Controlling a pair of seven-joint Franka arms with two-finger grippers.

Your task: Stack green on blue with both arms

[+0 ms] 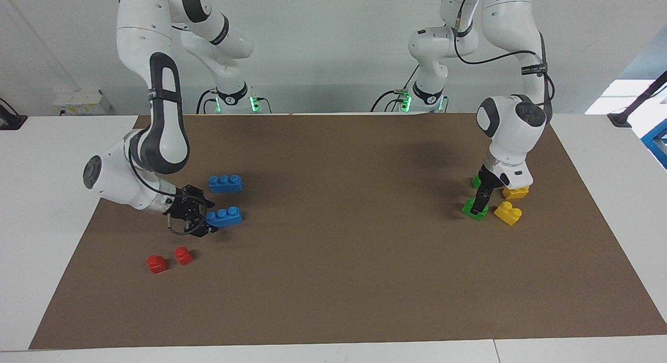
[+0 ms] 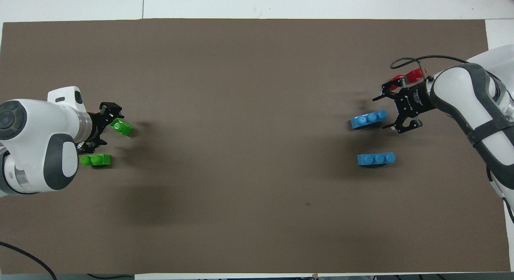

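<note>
A green brick (image 1: 474, 210) (image 2: 122, 128) lies tilted at the left arm's end of the mat. My left gripper (image 1: 482, 198) (image 2: 108, 126) points down right at it, fingers spread. The second green brick (image 1: 475, 182) (image 2: 95, 160) lies nearer to the robots, partly hidden by the hand. My right gripper (image 1: 210, 217) (image 2: 382, 113) is open, low at the end of a blue brick (image 1: 225, 216) (image 2: 367, 120), its fingers on either side of that end. The second blue brick (image 1: 225, 183) (image 2: 376, 158) lies nearer to the robots.
Two yellow bricks (image 1: 508, 213) (image 1: 516, 192) lie beside the green ones, toward the mat's edge. Two red bricks (image 1: 157, 263) (image 1: 183, 255) lie farther from the robots than the right gripper. A brown mat (image 1: 338, 222) covers the table.
</note>
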